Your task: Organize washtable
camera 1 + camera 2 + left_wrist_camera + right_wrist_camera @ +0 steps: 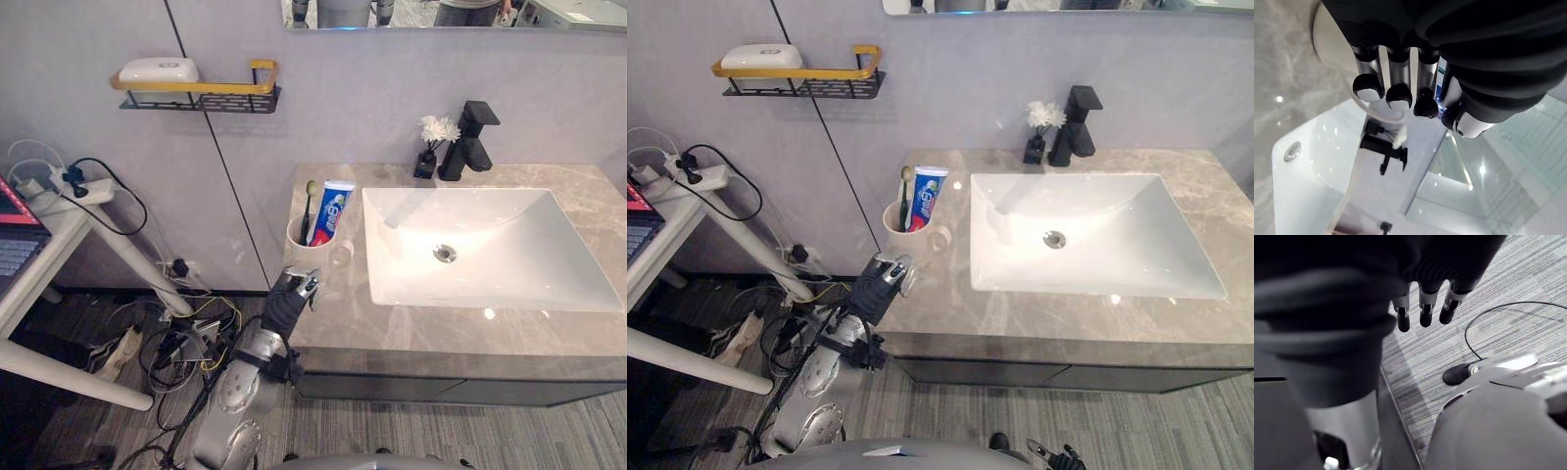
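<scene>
A white cup (315,253) stands on the grey marble countertop (441,328) left of the white sink (392,284). It holds a toothbrush (310,201) and a blue and red toothpaste tube (333,211). My left hand (292,296) rests at the counter's front left edge, just in front of the cup and apart from it, fingers relaxed and empty. In the left wrist view the fingers (1399,93) point past the cup (1327,34) toward the sink. My right hand (1422,303) hangs with straight fingers over the carpet floor, holding nothing.
A black faucet (470,137) and a small black vase of white flowers (431,147) stand behind the sink. A wall shelf (211,93) carries a white soap dish (157,70). At the left stands a white side table (59,230) with a power strip (73,186) and a laptop (12,235).
</scene>
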Motion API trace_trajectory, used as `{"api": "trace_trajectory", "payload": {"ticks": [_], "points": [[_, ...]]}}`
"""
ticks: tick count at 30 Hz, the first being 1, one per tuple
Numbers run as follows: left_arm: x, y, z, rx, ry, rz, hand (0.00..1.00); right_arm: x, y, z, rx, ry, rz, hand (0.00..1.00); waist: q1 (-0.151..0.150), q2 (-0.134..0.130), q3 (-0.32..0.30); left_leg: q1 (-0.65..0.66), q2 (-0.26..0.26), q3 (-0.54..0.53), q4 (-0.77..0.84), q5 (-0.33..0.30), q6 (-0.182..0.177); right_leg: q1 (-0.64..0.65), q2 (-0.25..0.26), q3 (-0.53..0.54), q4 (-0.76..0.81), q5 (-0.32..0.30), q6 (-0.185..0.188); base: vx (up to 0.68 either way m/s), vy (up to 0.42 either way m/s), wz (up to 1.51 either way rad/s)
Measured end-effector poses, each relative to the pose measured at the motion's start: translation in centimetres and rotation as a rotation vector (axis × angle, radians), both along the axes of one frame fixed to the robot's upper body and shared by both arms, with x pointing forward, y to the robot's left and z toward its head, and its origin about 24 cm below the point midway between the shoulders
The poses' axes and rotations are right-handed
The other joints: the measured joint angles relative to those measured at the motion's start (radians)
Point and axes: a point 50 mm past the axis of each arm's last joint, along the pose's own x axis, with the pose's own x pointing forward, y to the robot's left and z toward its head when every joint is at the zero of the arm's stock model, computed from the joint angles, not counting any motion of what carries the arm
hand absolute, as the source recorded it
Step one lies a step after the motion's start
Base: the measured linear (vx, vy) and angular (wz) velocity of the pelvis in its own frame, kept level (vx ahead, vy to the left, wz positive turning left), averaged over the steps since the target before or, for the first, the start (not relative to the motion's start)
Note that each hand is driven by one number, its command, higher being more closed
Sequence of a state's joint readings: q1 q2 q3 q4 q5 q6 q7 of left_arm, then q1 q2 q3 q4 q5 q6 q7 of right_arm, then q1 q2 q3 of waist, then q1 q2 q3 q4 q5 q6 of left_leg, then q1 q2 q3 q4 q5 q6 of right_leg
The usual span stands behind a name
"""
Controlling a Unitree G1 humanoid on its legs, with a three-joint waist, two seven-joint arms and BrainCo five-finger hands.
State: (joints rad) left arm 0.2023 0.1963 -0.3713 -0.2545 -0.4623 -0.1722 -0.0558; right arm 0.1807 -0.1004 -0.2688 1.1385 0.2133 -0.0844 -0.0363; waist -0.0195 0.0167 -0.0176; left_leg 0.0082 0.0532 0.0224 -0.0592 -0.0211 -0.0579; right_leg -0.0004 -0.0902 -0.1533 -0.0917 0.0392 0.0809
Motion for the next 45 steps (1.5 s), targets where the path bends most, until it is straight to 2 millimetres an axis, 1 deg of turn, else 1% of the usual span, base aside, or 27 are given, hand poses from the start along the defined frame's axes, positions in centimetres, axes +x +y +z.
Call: {"api": "trace_trajectory", "payload": {"ticks": [2,5,9,13,18,25,28,33,37,39,45], "points": [[0.2,0.7,-1.3,0.031,0.052,0.032,1.00,0.0,0.0,0.0,0.000,0.000,0.000,0.00,-0.001,-0.001,0.000,0.000,0.000,0.001,-0.001,0.000,0.000,-0.001,0.000,0.001,0.000,0.000,0.000,0.00,0.000,0.00],[0.4,1.3,-2.3,0.057,0.089,0.060,1.00,0.0,0.0,0.0,0.001,0.000,-0.001,0.00,-0.001,-0.003,0.000,-0.001,0.000,0.003,-0.003,0.000,0.000,-0.004,0.000,0.003,0.000,0.000,0.000,0.00,0.000,0.00],[0.6,2.1,-2.4,0.067,0.098,0.104,1.00,0.0,0.0,0.0,0.001,0.000,-0.001,0.00,-0.001,-0.007,0.000,0.000,0.000,0.015,-0.005,0.000,0.001,-0.008,0.000,0.009,0.000,0.000,0.000,0.01,0.002,-0.04],[0.9,2.8,-3.0,0.082,0.125,0.139,1.00,0.1,0.1,0.0,0.002,-0.001,-0.001,0.00,-0.001,-0.012,-0.001,0.000,0.000,0.023,-0.005,0.000,0.001,-0.014,0.001,0.020,0.000,0.000,0.000,0.01,0.001,-0.08],[1.3,2.7,-2.6,0.086,0.110,0.144,1.00,0.0,0.1,0.0,0.002,-0.001,-0.001,0.00,-0.002,-0.014,-0.001,0.002,0.000,0.030,-0.007,0.000,0.001,-0.017,0.001,0.029,0.000,0.001,0.001,0.00,0.002,-0.05],[2.4,2.4,-2.0,0.121,0.069,0.136,1.00,0.1,0.0,0.0,0.002,-0.004,-0.001,0.00,-0.003,-0.014,0.000,-0.002,0.002,0.049,-0.009,0.000,0.001,-0.031,0.003,0.046,-0.004,0.005,-0.001,0.00,0.001,-0.07],[2.6,2.2,-1.8,0.120,0.059,0.136,1.00,0.1,0.0,0.0,0.003,-0.004,-0.002,0.00,-0.008,-0.014,0.000,-0.002,0.002,0.055,-0.010,-0.002,0.002,-0.036,0.004,0.056,-0.004,0.007,0.000,0.01,0.000,-0.09],[3.3,1.6,-1.0,0.118,0.027,0.117,1.00,0.1,0.1,0.0,0.003,-0.008,-0.002,0.00,-0.022,-0.013,0.000,-0.004,0.002,0.065,-0.010,-0.002,0.002,-0.040,0.005,0.061,-0.005,0.009,0.000,0.00,0.001,-0.02],[3.6,1.0,-0.6,0.115,0.006,0.096,1.00,0.2,0.0,0.0,0.003,-0.011,-0.001,0.00,-0.024,-0.012,0.000,-0.009,0.005,0.085,-0.010,-0.004,0.002,-0.060,0.008,0.089,-0.005,0.017,0.000,-0.01,0.002,-0.18],[3.9,0.9,-0.3,0.114,-0.007,0.096,1.00,0.2,0.1,0.0,0.005,-0.010,-0.004,0.00,-0.029,-0.008,-0.003,-0.017,0.005,0.089,-0.008,-0.004,0.002,-0.069,0.008,0.091,-0.005,0.019,0.000,0.00,0.001,-0.08],[4.2,0.5,0.2,0.112,-0.025,0.089,1.00,0.1,0.0,0.0,0.007,-0.011,-0.004,0.00,-0.028,-0.005,-0.004,-0.020,0.005,0.095,-0.007,-0.004,0.002,-0.073,0.009,0.095,-0.006,0.021,-0.001,0.00,0.000,-0.01]]}}
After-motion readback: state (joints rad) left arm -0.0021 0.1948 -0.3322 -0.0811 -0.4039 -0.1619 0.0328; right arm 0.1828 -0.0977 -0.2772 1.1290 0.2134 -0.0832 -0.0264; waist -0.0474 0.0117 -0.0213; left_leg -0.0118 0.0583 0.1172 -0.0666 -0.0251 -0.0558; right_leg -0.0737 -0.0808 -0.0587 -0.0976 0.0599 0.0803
